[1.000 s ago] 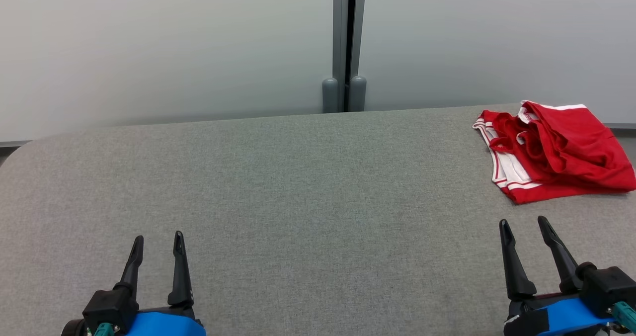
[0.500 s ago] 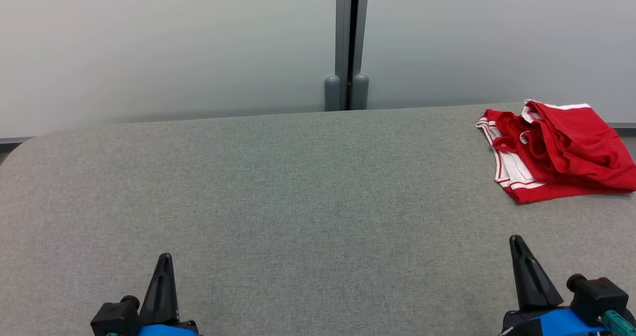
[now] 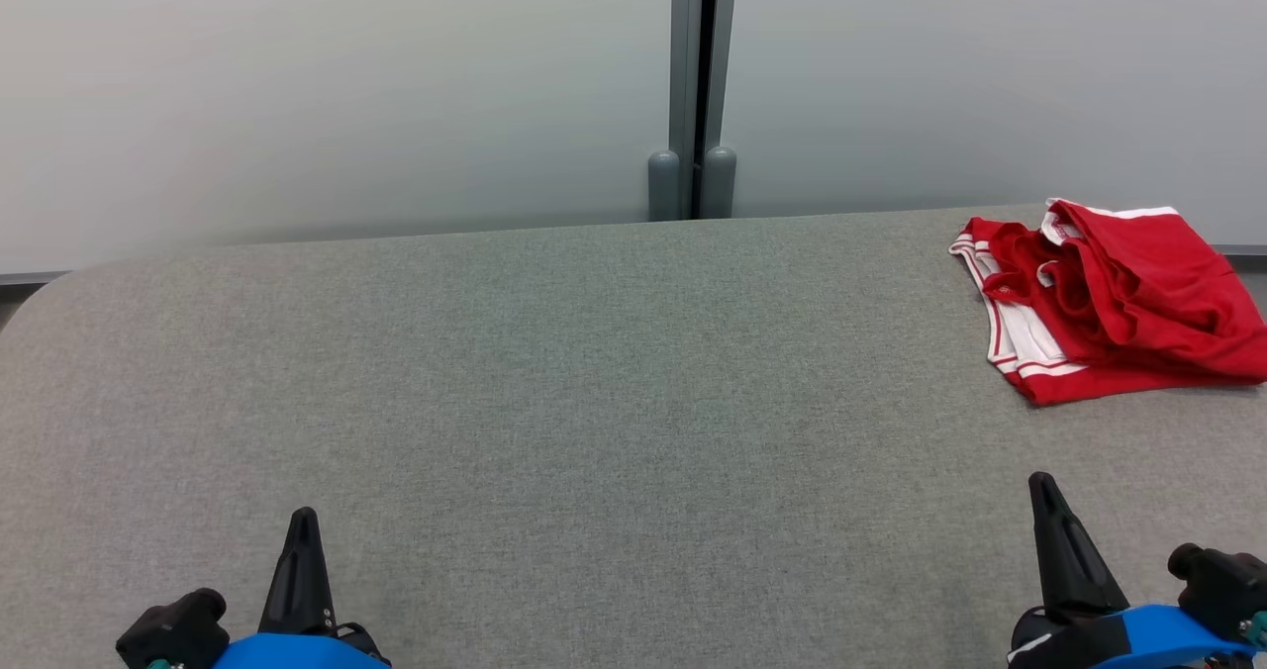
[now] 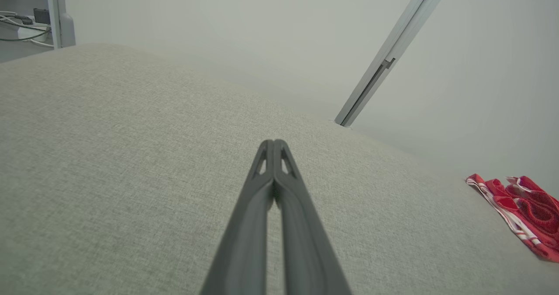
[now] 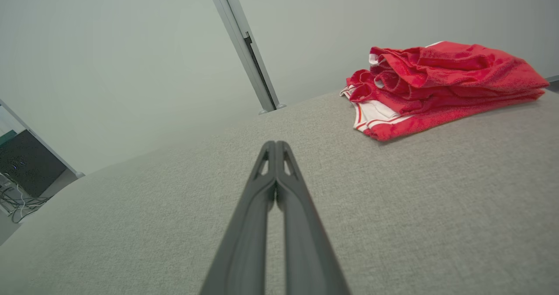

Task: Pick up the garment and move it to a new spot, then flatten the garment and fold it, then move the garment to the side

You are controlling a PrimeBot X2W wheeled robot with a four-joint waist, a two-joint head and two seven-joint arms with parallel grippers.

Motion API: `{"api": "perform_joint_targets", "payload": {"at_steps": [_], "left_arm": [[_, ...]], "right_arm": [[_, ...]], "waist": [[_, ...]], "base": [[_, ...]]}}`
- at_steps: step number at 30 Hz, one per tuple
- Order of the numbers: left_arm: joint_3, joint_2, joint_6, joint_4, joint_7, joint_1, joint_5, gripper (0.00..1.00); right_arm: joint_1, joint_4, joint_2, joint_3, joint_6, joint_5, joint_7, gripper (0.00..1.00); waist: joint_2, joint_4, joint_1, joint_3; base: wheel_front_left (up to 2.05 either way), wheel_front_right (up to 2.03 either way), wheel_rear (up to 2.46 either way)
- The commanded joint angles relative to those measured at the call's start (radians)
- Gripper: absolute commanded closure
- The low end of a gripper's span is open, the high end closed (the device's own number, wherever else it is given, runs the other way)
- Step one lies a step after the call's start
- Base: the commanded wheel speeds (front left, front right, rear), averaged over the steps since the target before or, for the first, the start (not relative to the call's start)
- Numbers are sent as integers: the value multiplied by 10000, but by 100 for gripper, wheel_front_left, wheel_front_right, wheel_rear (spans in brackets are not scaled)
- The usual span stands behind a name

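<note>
A red garment (image 3: pixel 1119 298) with white striped trim lies in a folded heap at the far right of the grey table (image 3: pixel 594 402). It also appears at the right edge of the left wrist view as the garment (image 4: pixel 524 212) and at the upper right of the right wrist view as the garment (image 5: pixel 436 85). My left gripper (image 3: pixel 302 521) is low at the near left, shut, fingers pressed together with nothing between them (image 4: pixel 274 143). My right gripper (image 3: pixel 1041 484) is at the near right, shut and empty (image 5: pixel 276 144), well short of the garment.
A pale partition wall with a grey vertical post (image 3: pixel 693 85) runs behind the table. The table's far left corner (image 3: pixel 59 283) is rounded. Cables and a dark box (image 5: pixel 22 173) lie on the floor off the left end.
Both grippers have closed from open to shut and drawn back toward the near edge. The garment has not moved; the view shifted only slightly.
</note>
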Motion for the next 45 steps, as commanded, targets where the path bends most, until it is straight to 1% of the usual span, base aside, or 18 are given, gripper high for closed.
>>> {"api": "perform_joint_targets", "payload": {"at_steps": [1,23,45], "left_arm": [[64,13,-37,-186,94,-358,-370,100],[353,-4,-166,-315,938,-705,-3689,100],[601,-17,-275,-398,1625,-974,-6316,100]], "right_arm": [[-303,-106,12,-70,0,392,66,100],[-695,154,59,-238,1,3780,777,100],[-991,367,93,-387,1,6471,1352,100]], "waist": [[-1,2,0,0],[-1,36,0,8],[-1,70,0,16]], "base": [[0,0,0],[0,0,0],[0,0,0]]}}
